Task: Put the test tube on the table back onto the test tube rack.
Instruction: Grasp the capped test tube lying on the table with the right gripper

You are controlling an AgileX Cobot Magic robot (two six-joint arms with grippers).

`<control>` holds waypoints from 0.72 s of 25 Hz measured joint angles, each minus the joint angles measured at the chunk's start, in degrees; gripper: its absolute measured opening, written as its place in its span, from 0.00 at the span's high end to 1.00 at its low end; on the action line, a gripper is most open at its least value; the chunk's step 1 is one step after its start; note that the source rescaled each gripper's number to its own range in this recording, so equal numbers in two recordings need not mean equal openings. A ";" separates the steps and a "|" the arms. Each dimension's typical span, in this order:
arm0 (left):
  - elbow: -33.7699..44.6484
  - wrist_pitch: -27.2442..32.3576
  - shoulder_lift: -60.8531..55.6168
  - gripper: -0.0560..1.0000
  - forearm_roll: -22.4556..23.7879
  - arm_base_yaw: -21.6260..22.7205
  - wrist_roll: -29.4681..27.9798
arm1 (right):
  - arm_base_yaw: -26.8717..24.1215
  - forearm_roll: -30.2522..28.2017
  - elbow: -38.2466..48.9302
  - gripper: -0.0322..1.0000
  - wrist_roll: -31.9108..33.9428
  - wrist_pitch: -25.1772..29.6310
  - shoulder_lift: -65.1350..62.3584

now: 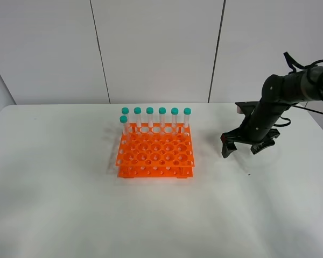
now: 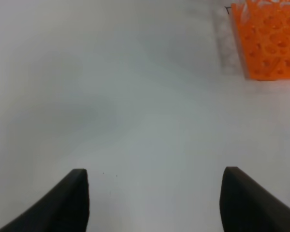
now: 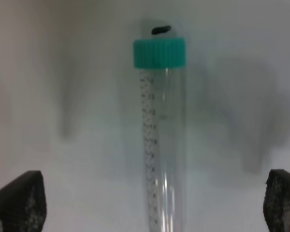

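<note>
Right of centre, the right gripper (image 1: pixel 241 150), claws apart, hovers over the test tube (image 3: pixel 160 140) lying on the table (image 1: pixel 59 204). The test tube rack (image 1: pixel 155 153) stands centre. The left gripper (image 2: pixel 154 174) is also spread apart.

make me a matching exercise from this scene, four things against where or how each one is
1 test tube
2 test tube rack
3 left gripper
4 standing tubes

a orange, many empty holes
b upright in the rack
c lying flat below the open right gripper
d open over bare table

Pairs: 1-c, 2-a, 3-d, 4-b
</note>
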 joint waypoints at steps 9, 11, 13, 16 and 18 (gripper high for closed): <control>0.00 0.00 0.00 0.06 0.00 0.00 0.00 | 0.00 -0.86 -0.59 0.00 0.97 -0.04 2.34; 0.00 0.00 0.00 0.06 0.00 0.00 0.00 | 0.00 -0.94 -0.59 0.05 0.97 0.19 2.34; 0.00 0.00 0.00 0.06 0.00 0.00 0.00 | 0.00 -1.15 -0.59 0.17 0.97 0.59 2.34; 0.00 0.00 0.00 0.06 0.00 0.00 0.00 | 0.00 -1.41 -0.59 0.52 0.97 2.30 2.53; 0.00 0.00 0.00 0.06 0.00 0.00 0.00 | 0.00 -2.22 -0.59 0.86 0.97 2.87 2.53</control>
